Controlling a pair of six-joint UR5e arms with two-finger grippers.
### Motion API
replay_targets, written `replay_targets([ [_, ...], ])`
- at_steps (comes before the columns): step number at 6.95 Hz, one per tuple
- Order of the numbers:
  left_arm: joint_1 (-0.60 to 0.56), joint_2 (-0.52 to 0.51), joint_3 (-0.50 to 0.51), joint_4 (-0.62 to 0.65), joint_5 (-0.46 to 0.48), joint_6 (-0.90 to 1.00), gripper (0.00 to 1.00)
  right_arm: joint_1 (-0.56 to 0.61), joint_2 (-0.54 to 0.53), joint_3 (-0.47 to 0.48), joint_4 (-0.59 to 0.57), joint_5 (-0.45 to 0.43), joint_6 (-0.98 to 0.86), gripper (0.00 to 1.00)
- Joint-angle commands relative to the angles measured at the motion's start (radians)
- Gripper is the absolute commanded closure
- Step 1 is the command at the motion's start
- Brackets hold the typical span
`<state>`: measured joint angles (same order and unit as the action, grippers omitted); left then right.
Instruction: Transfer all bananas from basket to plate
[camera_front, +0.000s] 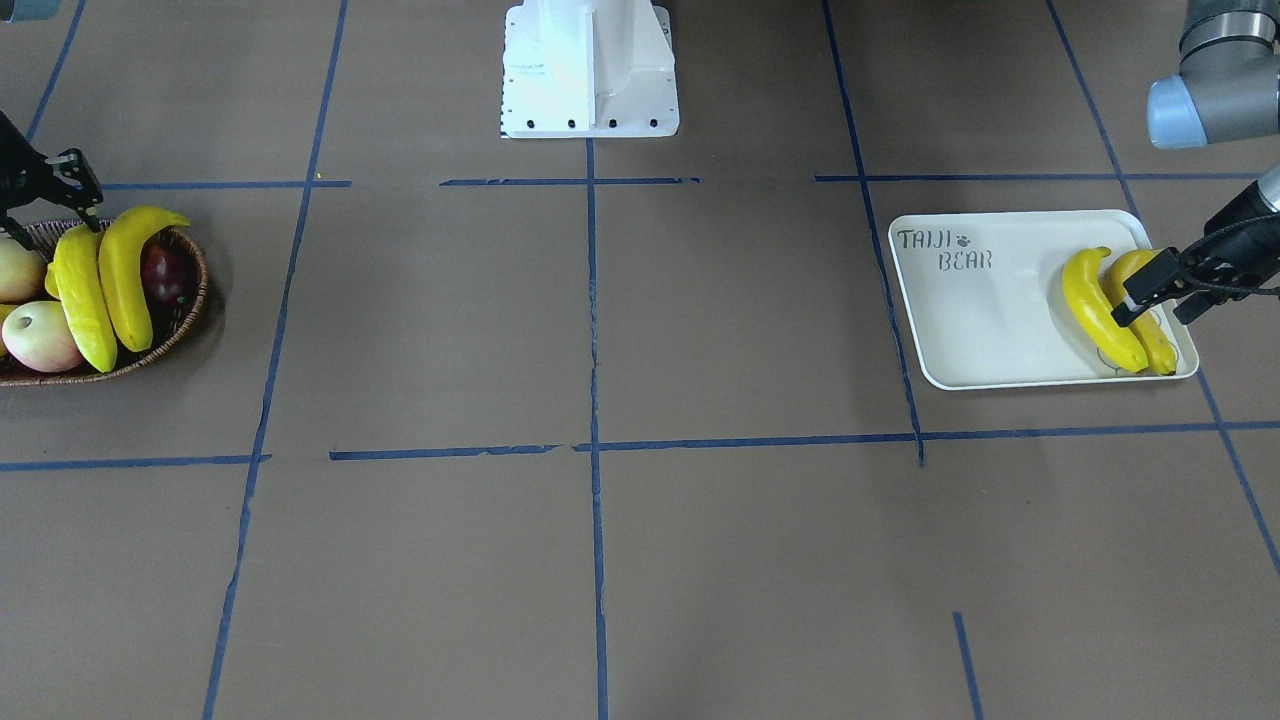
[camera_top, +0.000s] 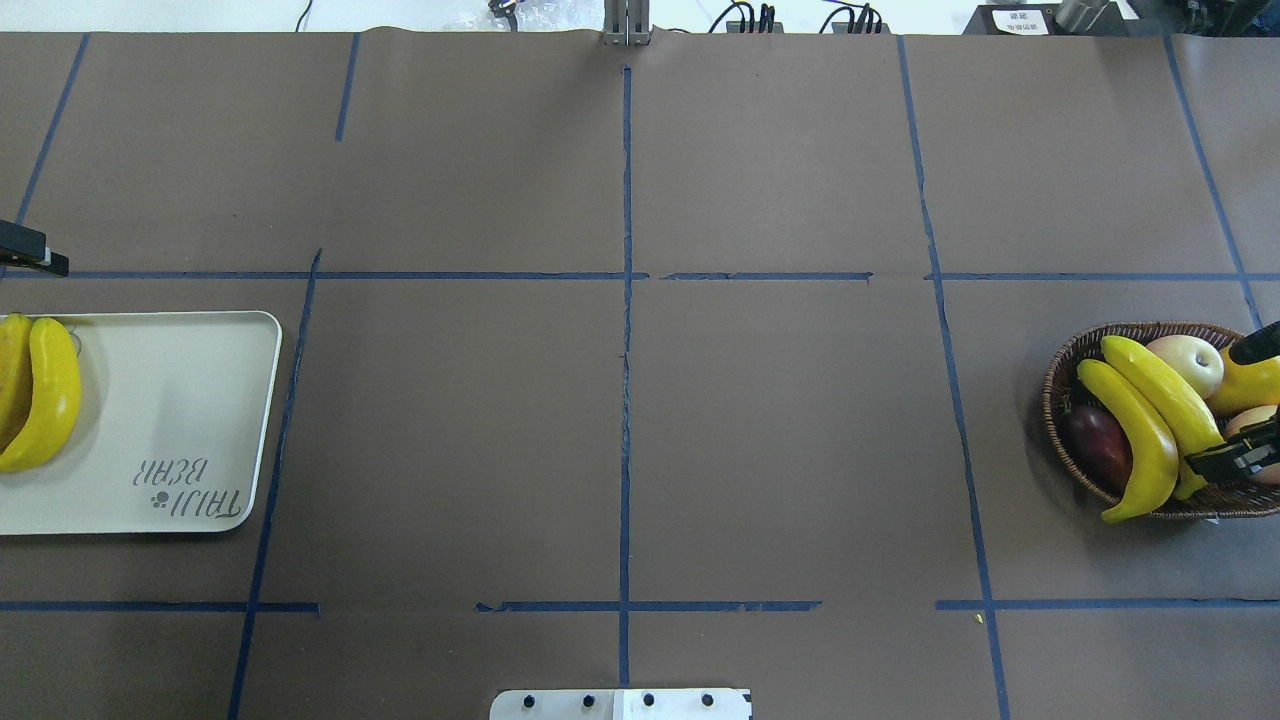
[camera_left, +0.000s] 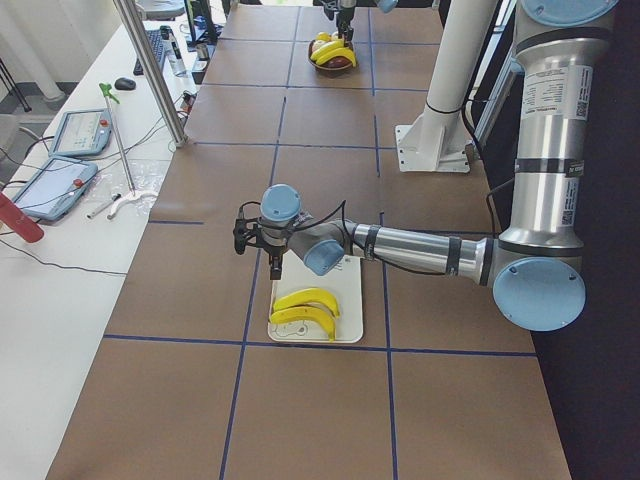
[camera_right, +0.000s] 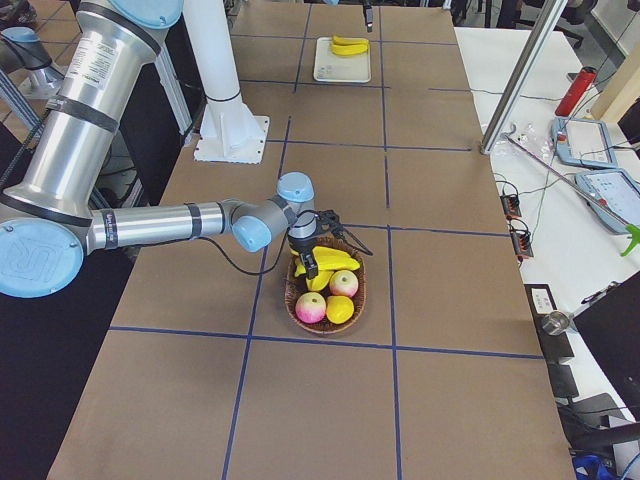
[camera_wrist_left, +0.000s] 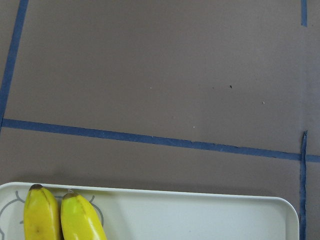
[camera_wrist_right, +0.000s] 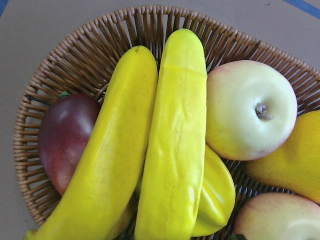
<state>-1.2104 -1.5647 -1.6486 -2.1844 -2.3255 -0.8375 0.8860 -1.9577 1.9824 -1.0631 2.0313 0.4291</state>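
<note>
Two yellow bananas (camera_front: 125, 270) (camera_front: 80, 290) lie side by side on top of the fruit in the brown wicker basket (camera_front: 195, 300). They also show in the right wrist view (camera_wrist_right: 175, 150) (camera_wrist_right: 105, 160). My right gripper (camera_top: 1248, 400) hangs open over the basket, its jaws apart and holding nothing. Two more bananas, both yellow (camera_front: 1095, 305), lie on the cream "TAIJI BEAR" plate (camera_front: 980, 320). My left gripper (camera_front: 1165, 295) is open and empty just above those two.
The basket also holds pale apples (camera_wrist_right: 250, 107), a dark red fruit (camera_wrist_right: 65, 135) and other yellow fruit (camera_wrist_right: 290, 160). The robot's white base (camera_front: 590, 70) stands at the table's middle back. Blue tape lines cross the brown table.
</note>
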Motion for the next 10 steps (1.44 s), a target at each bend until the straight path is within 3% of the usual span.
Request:
replay_targets([
  [1, 0.000, 0.000, 0.001, 0.000, 0.000, 0.000, 0.00, -0.001, 0.003, -0.014, 0.000, 0.000, 0.000, 0.27],
  [6, 0.002, 0.000, 0.004, 0.000, -0.002, 0.000, 0.00, -0.004, 0.037, -0.031, -0.009, 0.001, 0.010, 0.30],
  [9, 0.002, 0.000, 0.003, 0.000, -0.002, 0.000, 0.00, -0.004, 0.037, -0.056, -0.011, 0.003, 0.010, 0.46],
  [10, 0.000, 0.000, 0.003, 0.000, -0.002, 0.000, 0.00, -0.004, 0.039, -0.054, -0.009, 0.006, 0.008, 0.56],
])
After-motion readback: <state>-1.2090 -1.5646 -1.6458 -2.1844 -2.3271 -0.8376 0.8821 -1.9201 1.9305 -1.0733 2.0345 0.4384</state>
